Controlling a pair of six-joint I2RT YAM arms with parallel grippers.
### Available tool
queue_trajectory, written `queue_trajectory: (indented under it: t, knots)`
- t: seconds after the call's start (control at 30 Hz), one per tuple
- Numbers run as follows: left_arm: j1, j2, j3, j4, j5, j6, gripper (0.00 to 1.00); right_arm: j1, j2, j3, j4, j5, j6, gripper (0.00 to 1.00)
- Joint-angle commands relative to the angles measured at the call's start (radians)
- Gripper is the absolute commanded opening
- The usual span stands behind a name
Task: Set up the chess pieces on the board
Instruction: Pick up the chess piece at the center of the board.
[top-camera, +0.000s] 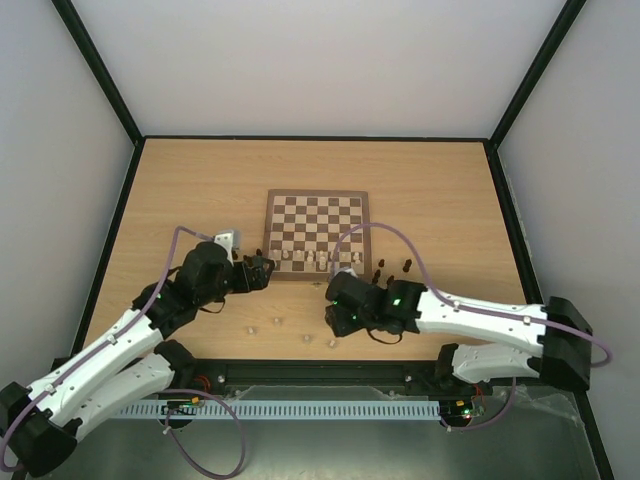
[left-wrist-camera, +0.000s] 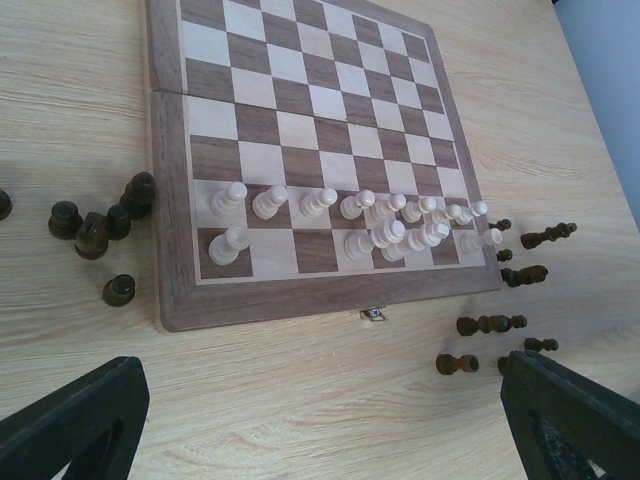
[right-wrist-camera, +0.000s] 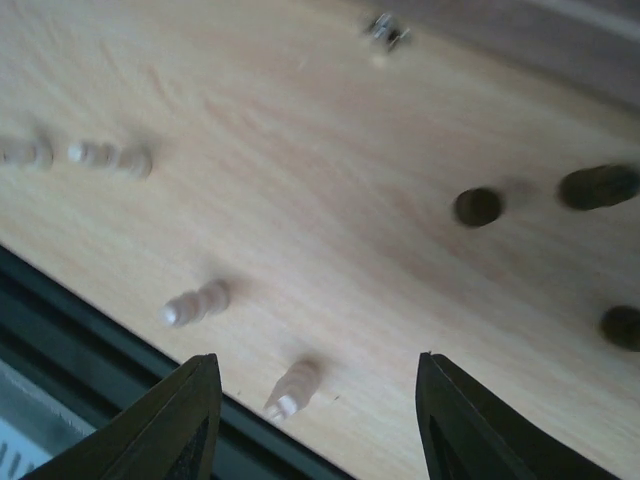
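Step in hand, as you are judging it: filling the pale side of the board, which is lying mid-table beyond both arms; the right gripper is hanging open and empty over the nearest pale piece, upright by the table edge; the left gripper is gaping empty, facing the board.

Count:
- loose pale pieces, four;
- standing pale pieces, roughly thirteen, crowding the two nearest rows;
- dark pieces, about six left of the board, about eight right.

Next you are probably needing a low pinch, then lifting to the board.
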Motion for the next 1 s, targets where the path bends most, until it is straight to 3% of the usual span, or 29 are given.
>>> queue_trajectory:
  t: [0.0, 0.17, 0.37, 0.5, 0.6, 0.73, 0.97]
  knots:
    - [-0.008, -0.021, 0.002, -0.041, -0.016, -0.014, 0.99, 0.109, 0.093, 0.05, -0.034, 0.052, 0.091, 0.54]
    - [-0.009, -0.071, 0.006, -0.048, -0.012, -0.025, 1.0, 0.199, 0.185, 0.09, -0.123, 0.151, 0.195, 0.47]
    - [-0.009, -0.107, 0.032, -0.077, -0.009, -0.03, 0.99, 0.288, 0.248, 0.129, -0.24, 0.224, 0.313, 0.47]
    - [-0.009, -0.127, 0.035, -0.09, -0.018, -0.031, 1.0, 0.315, 0.197, 0.133, -0.275, 0.285, 0.371, 0.6]
    - [-0.009, -0.127, 0.04, -0.103, -0.021, -0.03, 0.99, 0.316, 0.102, 0.123, -0.27, 0.33, 0.391, 0.64]
    - [-0.009, -0.129, 0.045, -0.106, -0.027, -0.031, 0.99, 0.316, 0.029, 0.12, -0.272, 0.361, 0.385, 0.66]
    - [-0.009, -0.067, 0.093, -0.105, -0.031, -0.002, 0.99, 0.314, 0.055, 0.119, -0.288, 0.353, 0.368, 0.63]
